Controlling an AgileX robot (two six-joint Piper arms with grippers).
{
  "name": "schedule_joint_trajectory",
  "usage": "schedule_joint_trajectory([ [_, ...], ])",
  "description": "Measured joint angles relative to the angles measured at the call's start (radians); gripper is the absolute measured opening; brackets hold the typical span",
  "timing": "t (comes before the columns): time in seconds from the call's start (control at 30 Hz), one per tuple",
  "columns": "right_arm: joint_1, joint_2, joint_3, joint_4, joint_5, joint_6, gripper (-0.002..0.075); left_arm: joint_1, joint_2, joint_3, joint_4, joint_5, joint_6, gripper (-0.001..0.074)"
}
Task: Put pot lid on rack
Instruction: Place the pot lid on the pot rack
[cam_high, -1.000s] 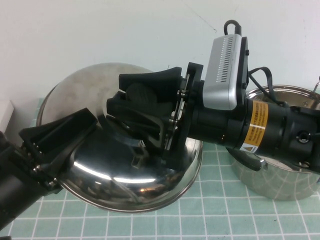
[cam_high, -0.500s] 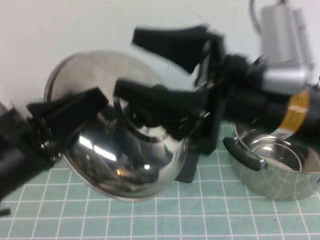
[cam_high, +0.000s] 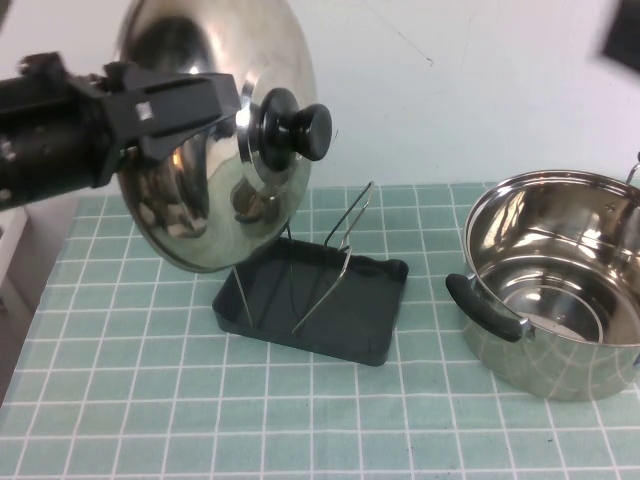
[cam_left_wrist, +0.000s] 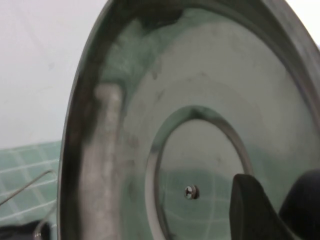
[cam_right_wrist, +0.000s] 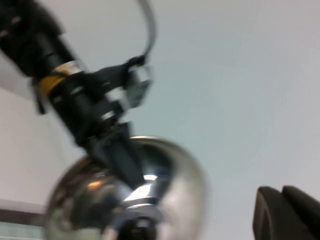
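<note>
Right claw (cam_right_wrist: 287, 212) withdrawn, apparently upward, pot lid (cam_high: 205, 130) raised upright by left claw (cam_high: 215, 95), rack (cam_high: 315, 300) uncovered

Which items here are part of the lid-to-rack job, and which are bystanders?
In the job: shiny domed steel pot lid with black knob, gripped at its rim by left gripper; dark plastic rack with wire loops.
Bystanders: deep steel pot; right gripper, off to the right.

No legible txt, labels, brands or nos. on anything in the current views.
</note>
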Motion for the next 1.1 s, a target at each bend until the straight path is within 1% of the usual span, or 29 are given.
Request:
schedule_joint_trajectory([
  [0.03, -0.004, -0.037, 0.009, -0.032, 0.046, 0.054, 0.0018, 0.0, 0.032, -0.02, 0.019, 0.0, -0.007, 0.0167],
  [0.1, -0.009, -0.097, 0.036, -0.063, 0.132, 0.102, 0.0008, -0.007, 0.1, -0.047, 0.05, 0.005, -0.015, 0.0167],
  [0.23, -0.009, -0.207, 0.097, -0.074, 0.244, 0.135, 0.0001, -0.058, 0.216, -0.092, 0.072, 0.026, -0.017, 0.0167],
  [0.37, -0.009, -0.266, 0.163, -0.074, 0.324, 0.144, 0.0, -0.115, 0.307, -0.137, 0.105, 0.074, -0.006, 0.0167],
  [0.53, -0.009, -0.295, 0.221, -0.074, 0.34, 0.16, -0.0001, -0.137, 0.393, -0.153, 0.126, 0.18, 0.001, 0.0167],
  [0.63, -0.009, -0.295, 0.236, -0.074, 0.34, 0.178, -0.0001, -0.137, 0.442, -0.156, 0.126, 0.204, 0.004, 0.0167],
  [0.87, -0.009, -0.295, 0.237, -0.074, 0.345, 0.19, -0.0001, -0.137, 0.494, -0.156, 0.094, 0.227, 0.016, 0.0167],
  [1.1, -0.009, -0.288, 0.237, -0.074, 0.345, 0.206, -0.0001, -0.137, 0.503, -0.156, 0.035, 0.231, 0.096, 0.0167],
])
